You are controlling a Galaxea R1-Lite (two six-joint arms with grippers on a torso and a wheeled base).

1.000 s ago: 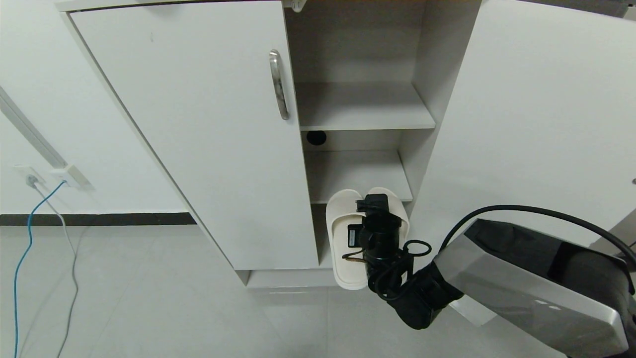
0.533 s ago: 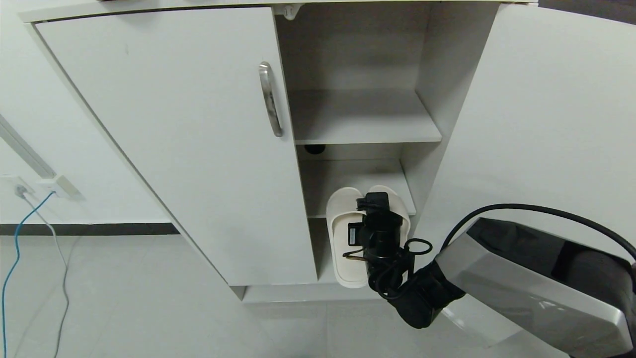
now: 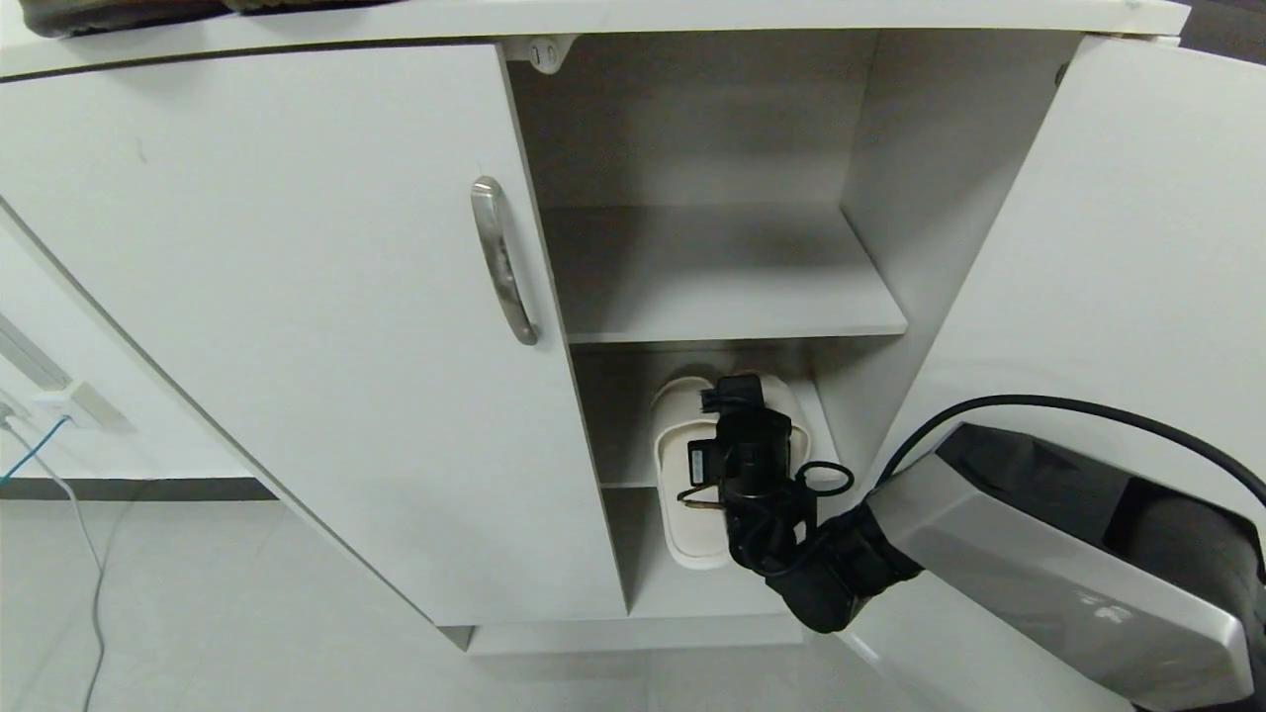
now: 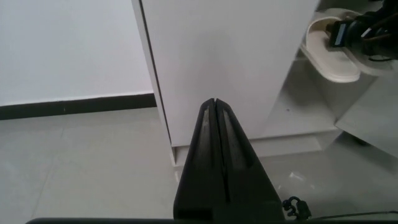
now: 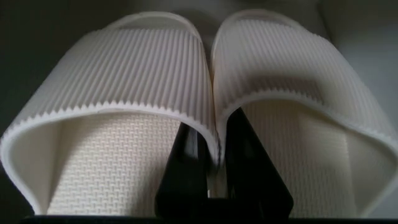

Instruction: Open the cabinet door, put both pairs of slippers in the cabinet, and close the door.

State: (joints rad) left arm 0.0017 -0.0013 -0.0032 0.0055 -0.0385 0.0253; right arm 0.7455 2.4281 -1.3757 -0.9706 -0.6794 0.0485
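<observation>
A pair of white ribbed slippers (image 3: 682, 494) hangs side by side in the cabinet's open right half, toes over the lower shelf (image 3: 618, 445). My right gripper (image 3: 732, 400) is shut on the slippers' two inner edges, and its black fingers (image 5: 186, 168) pinch them just behind the straps (image 5: 130, 68). The slippers (image 4: 329, 53) and the right gripper (image 4: 367, 28) also appear in the left wrist view. My left gripper (image 4: 214, 109) is shut on nothing, low and in front of the closed left door (image 4: 211, 50).
The right door (image 3: 1098, 237) stands swung open at the right. The left door (image 3: 277, 297) with its metal handle (image 3: 502, 262) is closed. The upper shelf (image 3: 732, 287) is bare. A wall socket with cables (image 3: 59, 410) sits low on the left.
The head view has shifted closer to the cabinet. My right gripper has carried the slippers forward, from in front of the lower shelf's edge into the opening above that shelf.
</observation>
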